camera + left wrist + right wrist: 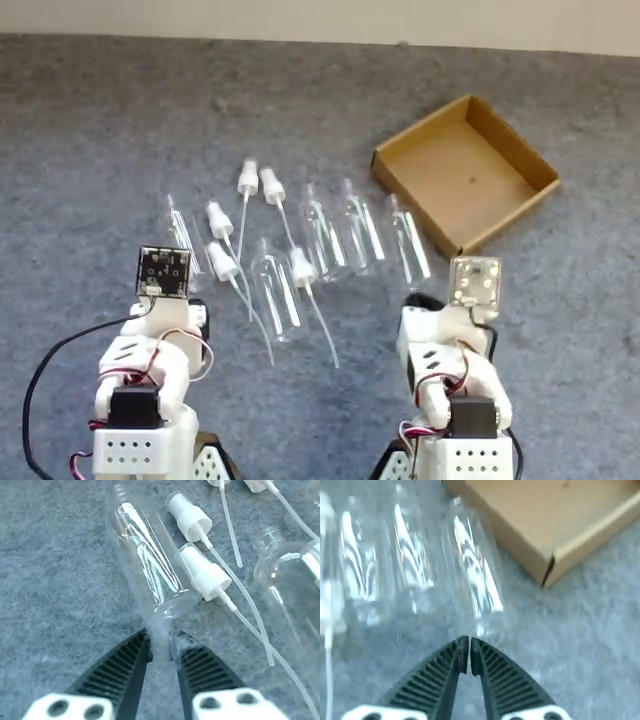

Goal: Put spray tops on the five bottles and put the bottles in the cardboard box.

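Currently on hand: five clear bottles (275,285), all lying flat and uncapped across the middle of the grey table (80,120); five white spray tops (219,218) with long thin tubes, loose among them, mostly toward ten o'clock of the cluster; one cardboard box (450,185), open-topped, no bottle in it, at two o'clock. Of the left gripper (160,650): jaws a crack apart, grasping nothing, at seven o'clock of the table. Straight ahead of it the leftmost bottle (150,565), base end just beyond the fingertips, untouched, neck pointing away toward twelve o'clock; two spray tops close along its three o'clock side, contact impossible to tell. Of the right gripper (469,655): jaws pressed together, empty, at five o'clock. Just ahead of it the rightmost bottle (475,575), base end nearest, untouched; cardboard box just beside that bottle, toward two o'clock. Handling, by judgement: bottles light, stiff, thin-walled, smooth and round, hence prone to rolling or squirting out of a pinch; best taken across the middle of the body, jaws square to the long axis. Spray tops lighter still, tubes bendy and easily kinked; best held by the white collar, tube left free for threading into a neck.
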Robot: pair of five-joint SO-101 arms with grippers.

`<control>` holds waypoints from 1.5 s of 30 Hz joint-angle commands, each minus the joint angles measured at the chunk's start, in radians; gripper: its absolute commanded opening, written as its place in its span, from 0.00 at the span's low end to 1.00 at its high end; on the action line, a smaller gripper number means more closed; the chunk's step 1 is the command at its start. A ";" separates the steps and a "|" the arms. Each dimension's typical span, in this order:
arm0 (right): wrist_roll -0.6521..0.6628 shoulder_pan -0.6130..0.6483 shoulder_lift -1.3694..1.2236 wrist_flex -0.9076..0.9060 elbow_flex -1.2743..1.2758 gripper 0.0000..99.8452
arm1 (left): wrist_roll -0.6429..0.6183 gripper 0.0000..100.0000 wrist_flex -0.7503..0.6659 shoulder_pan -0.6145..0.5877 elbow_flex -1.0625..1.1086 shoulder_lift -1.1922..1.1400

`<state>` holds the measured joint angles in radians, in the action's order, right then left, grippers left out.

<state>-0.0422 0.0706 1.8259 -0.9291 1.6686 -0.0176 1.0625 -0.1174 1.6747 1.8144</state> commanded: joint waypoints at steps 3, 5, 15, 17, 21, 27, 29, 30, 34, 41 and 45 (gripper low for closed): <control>0.077 -0.036 0.013 0.128 0.148 0.01 | -0.003 0.01 -0.002 -0.019 0.021 0.002; 0.206 -0.093 0.013 0.176 0.127 0.01 | -0.003 0.01 -0.002 -0.019 0.021 0.002; 0.330 -0.260 0.010 0.206 -0.102 0.01 | -0.003 0.01 -0.002 -0.019 0.021 0.002; 0.328 -0.274 0.008 0.165 -0.145 0.01 | -0.003 0.01 -0.002 -0.019 0.021 0.002; 0.328 -0.275 0.007 0.031 -0.249 0.01 | -0.003 0.01 -0.002 -0.019 0.021 0.002; 0.331 -0.275 -0.044 -0.067 -0.446 0.01 | -0.003 0.01 -0.002 -0.019 0.021 0.002; 0.341 -0.274 -0.134 -0.099 -0.524 0.01 | -0.003 0.01 -0.002 -0.019 0.021 0.002; 0.364 -0.272 -0.194 -0.111 -0.562 0.01 | -0.003 0.01 -0.002 -0.019 0.021 0.002; 0.411 -0.216 -0.466 -0.153 -0.710 0.01 | -0.003 0.01 -0.002 -0.019 0.021 0.002; 0.408 -0.120 -0.875 -0.159 -0.915 0.01 | -0.003 0.01 -0.002 -0.019 0.021 0.002; 0.359 -0.071 -1.075 -0.159 -1.021 0.01 | -0.003 0.01 -0.002 -0.019 0.021 0.002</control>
<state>0.3537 -0.0399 0.8807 -1.0825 0.7664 -0.0176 1.0625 -0.1266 1.6747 1.8144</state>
